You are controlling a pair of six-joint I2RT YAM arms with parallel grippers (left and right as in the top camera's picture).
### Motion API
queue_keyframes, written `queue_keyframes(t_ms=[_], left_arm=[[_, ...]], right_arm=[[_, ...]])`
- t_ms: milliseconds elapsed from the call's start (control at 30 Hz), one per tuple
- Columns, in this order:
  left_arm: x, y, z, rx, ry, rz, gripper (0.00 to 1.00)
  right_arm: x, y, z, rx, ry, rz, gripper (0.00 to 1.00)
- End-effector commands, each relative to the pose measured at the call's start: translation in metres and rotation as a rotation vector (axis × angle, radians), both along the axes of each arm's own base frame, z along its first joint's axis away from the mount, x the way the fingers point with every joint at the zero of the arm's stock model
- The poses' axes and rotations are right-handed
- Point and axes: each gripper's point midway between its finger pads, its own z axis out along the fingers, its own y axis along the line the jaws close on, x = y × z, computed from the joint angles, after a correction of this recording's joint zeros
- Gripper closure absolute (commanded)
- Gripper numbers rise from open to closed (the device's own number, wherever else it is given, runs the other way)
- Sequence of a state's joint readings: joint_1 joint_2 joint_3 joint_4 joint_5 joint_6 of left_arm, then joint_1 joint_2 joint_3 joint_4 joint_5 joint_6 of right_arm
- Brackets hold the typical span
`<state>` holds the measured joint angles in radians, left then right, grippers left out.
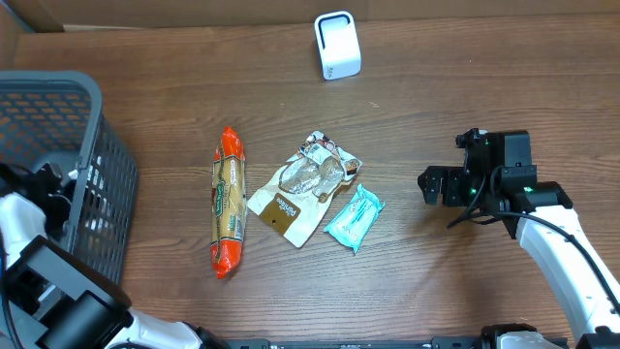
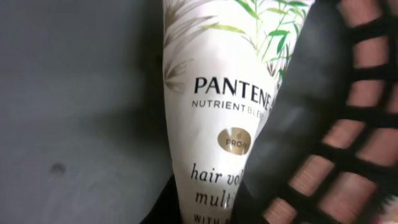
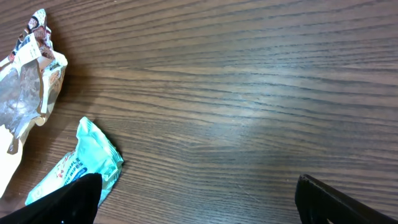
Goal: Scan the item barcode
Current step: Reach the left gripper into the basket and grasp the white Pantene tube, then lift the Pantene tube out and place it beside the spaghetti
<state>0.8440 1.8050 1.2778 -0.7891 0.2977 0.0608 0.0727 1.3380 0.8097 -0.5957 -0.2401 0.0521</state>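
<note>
1. The left gripper (image 2: 208, 214) is down inside the grey basket (image 1: 58, 82) at the left edge of the table (image 1: 465, 97). Its jaws are closed on the lower end of a white tube (image 2: 211, 93).
2. The tube fills the middle of the left wrist view. It carries green leaf artwork at the top, then the brand name in dark letters and a small gold badge (the lowest lines of print are cut off by the frame). No barcode shows on the side facing the camera.
3. The tube sits in the basket, with the dark mesh wall just to its right and a plain grey surface to its left. From overhead it cannot be made out, since the arm and the mesh cover it.
4. The right gripper (image 1: 428, 184) hovers over bare wood on the right side of the table. Its jaws stand wide apart with nothing between them, and its two dark fingertips show in the bottom corners of the right wrist view.
5. A white scanner (image 1: 337, 45) stands at the far edge of the table, well apart from both arms.
6. Three packets lie in a row mid-table:
   - A long orange packet (image 1: 229, 201) is nearest the basket.
   - A crumpled beige and clear pouch (image 1: 302, 189) is beside it.
   - A small teal packet (image 1: 354, 217) lies just to the right of the pouch, nearest the right gripper but apart from it.
</note>
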Motion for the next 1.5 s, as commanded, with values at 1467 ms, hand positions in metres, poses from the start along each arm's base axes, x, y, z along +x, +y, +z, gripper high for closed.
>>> queue_keyframes(t_ms=[1467], left_arm=[[0.037, -0.355, 0.13, 0.022, -0.012, -0.721, 0.96]], right_arm=[[0.006, 0.003, 0.008, 0.009, -0.024, 0.009, 0.0]])
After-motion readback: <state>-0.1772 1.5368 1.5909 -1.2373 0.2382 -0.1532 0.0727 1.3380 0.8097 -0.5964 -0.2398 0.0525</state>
